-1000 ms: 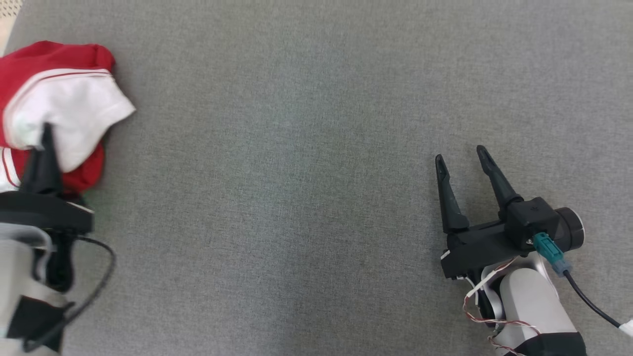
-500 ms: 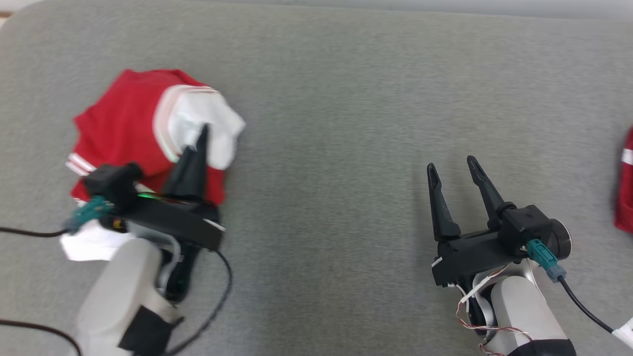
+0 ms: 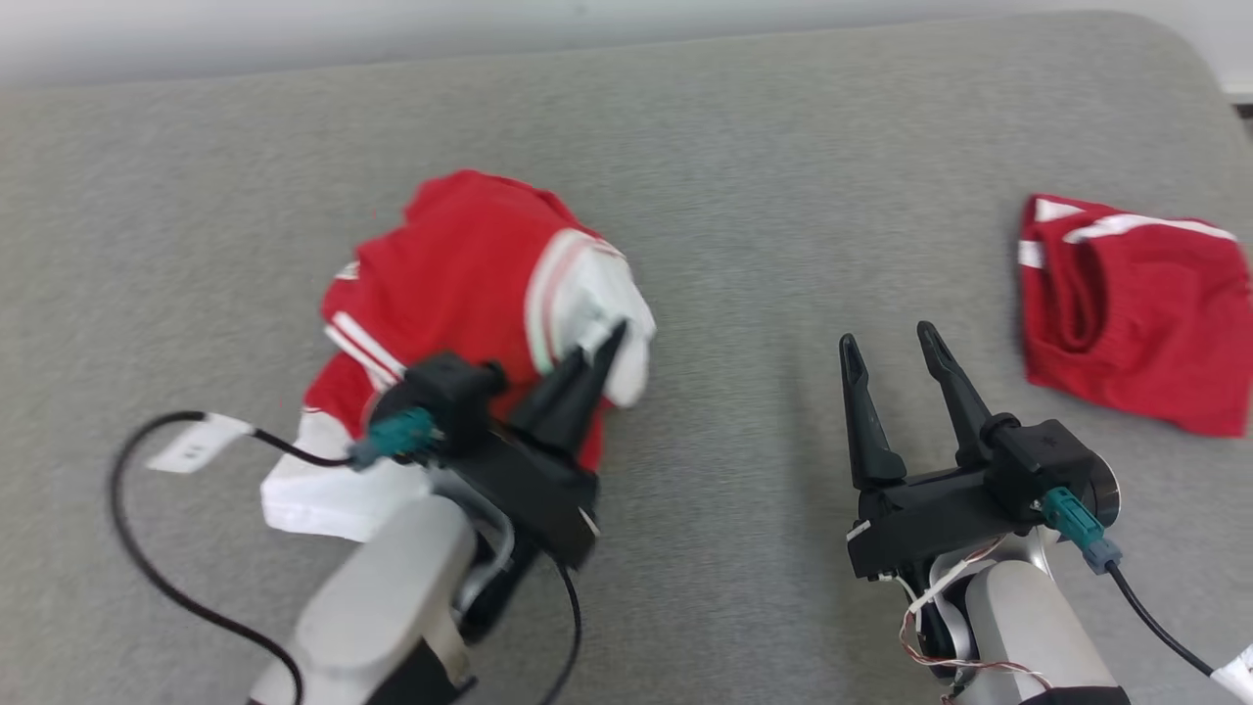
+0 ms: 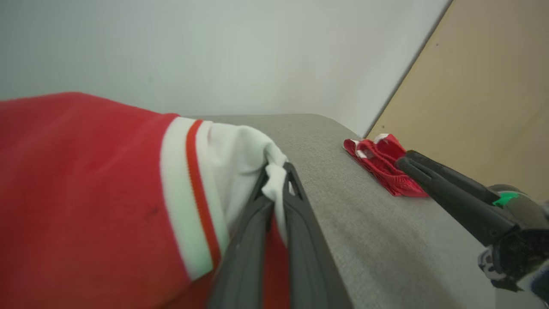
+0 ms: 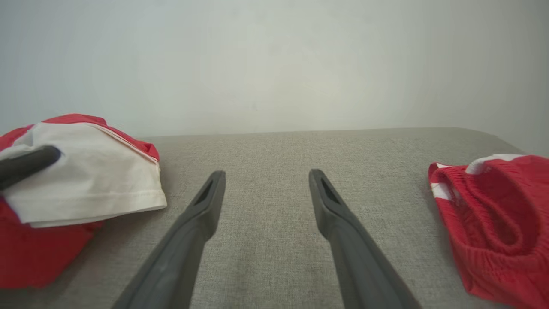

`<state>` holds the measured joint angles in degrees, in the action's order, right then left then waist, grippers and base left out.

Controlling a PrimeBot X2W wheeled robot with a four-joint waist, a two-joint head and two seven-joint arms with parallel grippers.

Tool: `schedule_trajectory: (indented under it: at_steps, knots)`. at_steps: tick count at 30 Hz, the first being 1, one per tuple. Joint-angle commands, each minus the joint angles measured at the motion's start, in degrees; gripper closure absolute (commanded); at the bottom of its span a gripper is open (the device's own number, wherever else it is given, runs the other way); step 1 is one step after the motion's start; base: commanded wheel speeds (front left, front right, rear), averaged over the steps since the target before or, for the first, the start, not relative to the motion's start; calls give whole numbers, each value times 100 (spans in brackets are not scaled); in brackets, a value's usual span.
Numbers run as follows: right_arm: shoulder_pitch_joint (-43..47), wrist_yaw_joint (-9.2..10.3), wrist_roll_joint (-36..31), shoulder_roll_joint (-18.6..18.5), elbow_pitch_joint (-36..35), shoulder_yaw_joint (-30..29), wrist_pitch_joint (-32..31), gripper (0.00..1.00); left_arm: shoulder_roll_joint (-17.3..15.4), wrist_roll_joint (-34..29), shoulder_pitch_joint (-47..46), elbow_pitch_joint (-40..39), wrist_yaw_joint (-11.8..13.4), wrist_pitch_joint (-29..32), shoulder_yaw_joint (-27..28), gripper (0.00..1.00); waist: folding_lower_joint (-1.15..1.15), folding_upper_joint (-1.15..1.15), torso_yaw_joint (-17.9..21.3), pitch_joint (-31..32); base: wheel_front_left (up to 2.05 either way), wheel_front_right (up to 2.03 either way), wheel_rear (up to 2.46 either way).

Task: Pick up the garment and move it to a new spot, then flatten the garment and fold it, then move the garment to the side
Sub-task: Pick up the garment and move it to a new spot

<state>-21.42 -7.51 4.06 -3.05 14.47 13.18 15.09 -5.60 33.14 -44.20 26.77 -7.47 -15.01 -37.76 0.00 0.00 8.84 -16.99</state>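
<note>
The garment [image 3: 470, 264] is a red shirt with white, red-striped sleeves, bunched on the grey padded surface [image 3: 744, 196] left of centre. My left gripper [image 3: 615, 333] is shut on a fold of its white sleeve; the left wrist view shows the cloth [image 4: 85, 193] pinched between the left gripper's tips [image 4: 276, 167]. My right gripper [image 3: 886, 336] stands open over bare surface to the garment's right, with nothing between its fingers [image 5: 266, 173]. In the right wrist view the garment [image 5: 85, 180] lies at the left.
A second red piece of clothing [image 3: 1126, 313] with white stripes lies crumpled at the far right, close to the right gripper [image 5: 493, 214]. A pale wall rises behind the surface. The left arm's black cable [image 3: 147, 548] loops at the lower left.
The head camera has swung, bringing the second red piece into view at the right. My left gripper, still shut on the sleeve, has carried the garment closer to the open right gripper.
</note>
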Motion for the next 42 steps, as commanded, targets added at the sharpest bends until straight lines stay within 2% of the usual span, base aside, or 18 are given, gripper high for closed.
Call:
schedule_trajectory:
  at_steps: [1, 3, 5, 6, 7, 8, 13, 23, 33, 42]
  knots:
    - [134, 3, 71, 20, -21, 31, 6, 0, -6, 17, 103, 11, -1, -23, -238, 100, 0, 0, 411, 157, 0, 0, 0]
    - [153, 3, 83, 21, -4, 34, 6, 0, 26, 35, 208, 22, -2, -23, -461, 100, 0, 0, 468, 209, 0, 0, 0]
    - [157, 3, 92, 20, 1, 24, 6, 0, 28, -16, 265, 96, -1, -23, -448, 100, 0, 0, 486, 230, 0, 0, 0]
    - [172, 3, 91, 21, 13, 16, 5, 0, 34, -67, 323, 143, -1, -23, -414, 95, 0, 0, 486, 251, 0, 0, 0]
    - [186, 3, 84, 21, 15, 0, 6, 0, 38, -136, 368, 182, -1, -23, -377, 59, 0, 0, 476, 273, 0, 0, 0]
    - [203, 3, 73, 20, 10, -15, 6, 0, 47, -175, 441, 223, -1, -23, -317, 0, 0, 0, 460, 301, 0, 0, 0]
    - [238, 3, 38, 20, 20, -59, 6, 0, 21, -499, 661, 245, 1, -23, -24, 0, 0, 0, 331, 459, 0, 0, 0]
    - [377, 3, 36, 15, 109, -17, 6, 0, -104, -1460, 1573, -131, 263, -23, 1111, 0, 0, 0, -75, 965, 0, 0, 0]
    - [606, 3, 77, 14, 220, 14, 5, 0, -197, -2097, 2595, -698, 682, -22, 2291, 0, 0, 0, -462, 1400, 0, 0, 0]
    - [832, 3, 102, 14, 236, 22, 5, 0, -217, -2587, 3408, -1199, 1148, -22, 3179, 0, 0, 0, -579, 1622, 0, 0, 0]
